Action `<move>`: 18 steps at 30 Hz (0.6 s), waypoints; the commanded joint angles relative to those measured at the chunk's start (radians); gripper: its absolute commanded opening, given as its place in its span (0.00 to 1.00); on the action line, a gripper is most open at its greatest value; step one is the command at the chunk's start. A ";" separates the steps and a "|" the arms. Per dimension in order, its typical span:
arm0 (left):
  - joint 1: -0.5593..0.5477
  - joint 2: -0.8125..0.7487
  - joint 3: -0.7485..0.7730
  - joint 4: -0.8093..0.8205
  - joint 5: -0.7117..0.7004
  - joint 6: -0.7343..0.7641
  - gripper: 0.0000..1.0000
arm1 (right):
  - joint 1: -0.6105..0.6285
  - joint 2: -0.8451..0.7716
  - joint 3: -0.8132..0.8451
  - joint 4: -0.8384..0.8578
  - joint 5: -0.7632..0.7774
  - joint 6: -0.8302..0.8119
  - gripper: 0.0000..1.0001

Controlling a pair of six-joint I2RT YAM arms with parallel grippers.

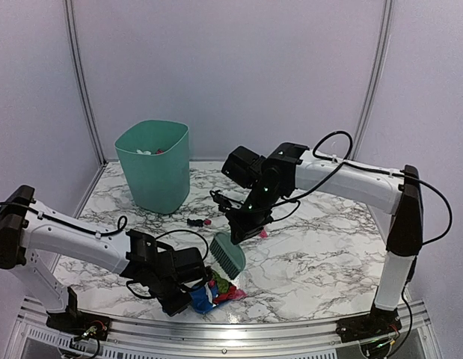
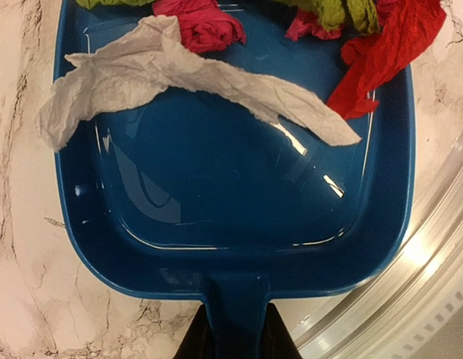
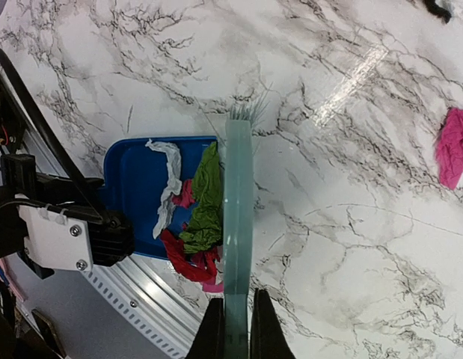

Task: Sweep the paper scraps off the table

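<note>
One table (image 1: 321, 254), one blue dustpan (image 2: 238, 187), one mint-green brush (image 1: 228, 256), one green bin (image 1: 152, 168) and two arms (image 1: 351, 179) are showing. At least four paper scraps (image 2: 179, 75) are lying at the dustpan's mouth: white, magenta, green, red. Three more are lying loose: one black scrap (image 1: 194, 222), one pink scrap (image 3: 452, 146), one tiny pink speck (image 1: 207, 221)

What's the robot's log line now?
left gripper: shut on dustpan; right gripper: shut on brush; paper scraps: some in dustpan, pink one on table
</note>
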 commanded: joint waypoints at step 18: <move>0.005 0.003 -0.015 -0.043 0.023 0.020 0.00 | 0.010 -0.082 -0.025 -0.262 0.130 0.117 0.00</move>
